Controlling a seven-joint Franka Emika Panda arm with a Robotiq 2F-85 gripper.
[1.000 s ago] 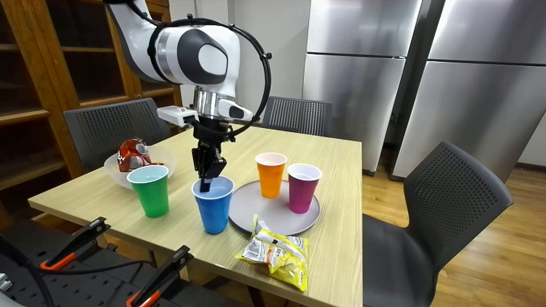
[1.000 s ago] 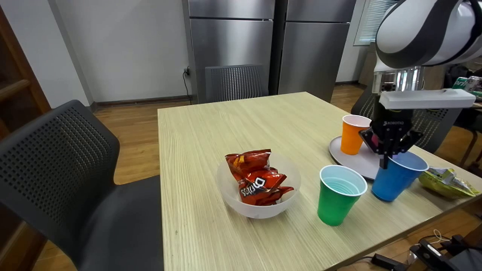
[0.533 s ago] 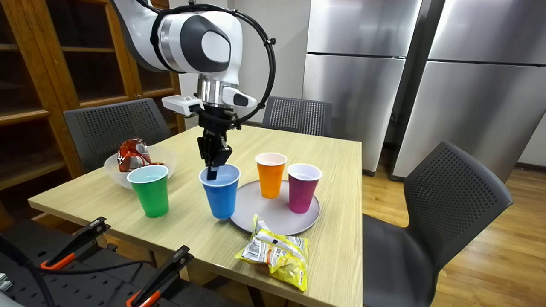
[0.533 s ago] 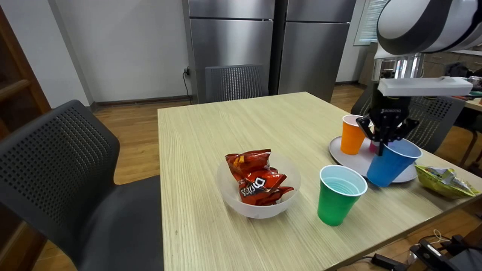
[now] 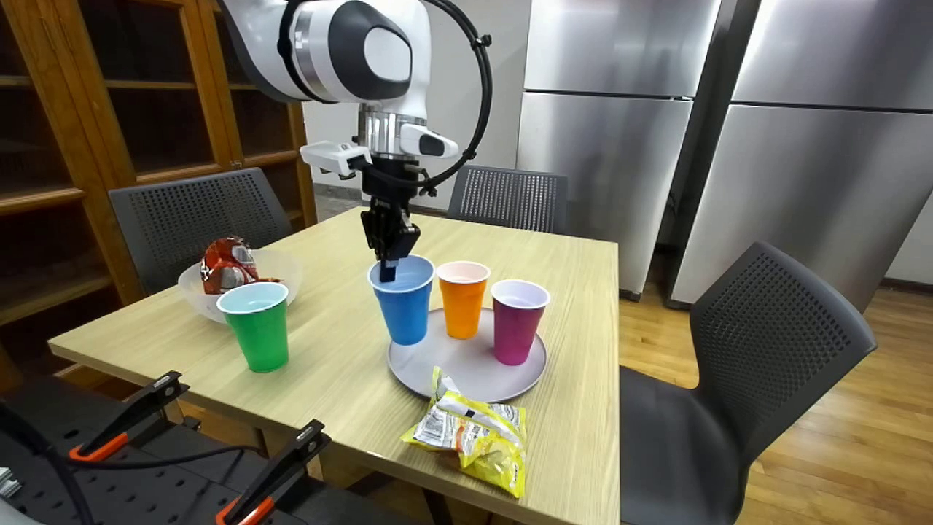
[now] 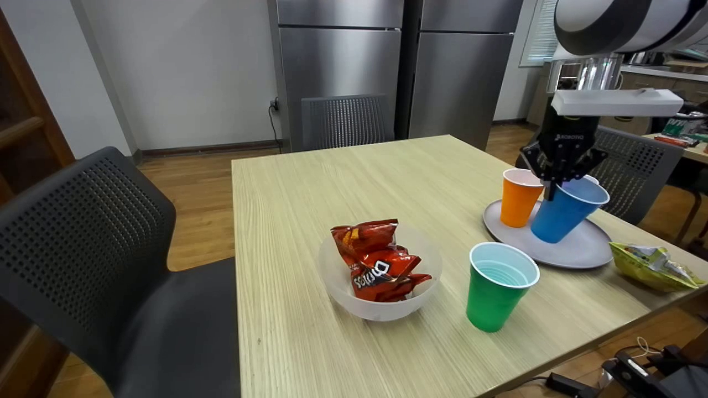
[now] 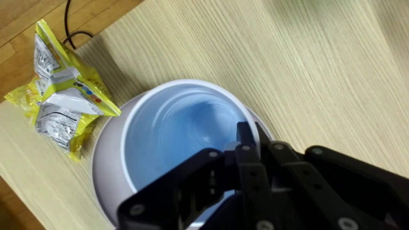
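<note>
One orange cup and one purple cup stand on the gray plate. Fingers nearly together, the gripper grasps the blue cup by its rim, above the plate; a yellow snack bag lies just beside the plate.

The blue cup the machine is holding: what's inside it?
One of the fingers reaches inside the blue cup; otherwise the wrist view shows nothing in it but its pale blue inner surface. The fingers hide the lower right part, so I can't see there.
</note>
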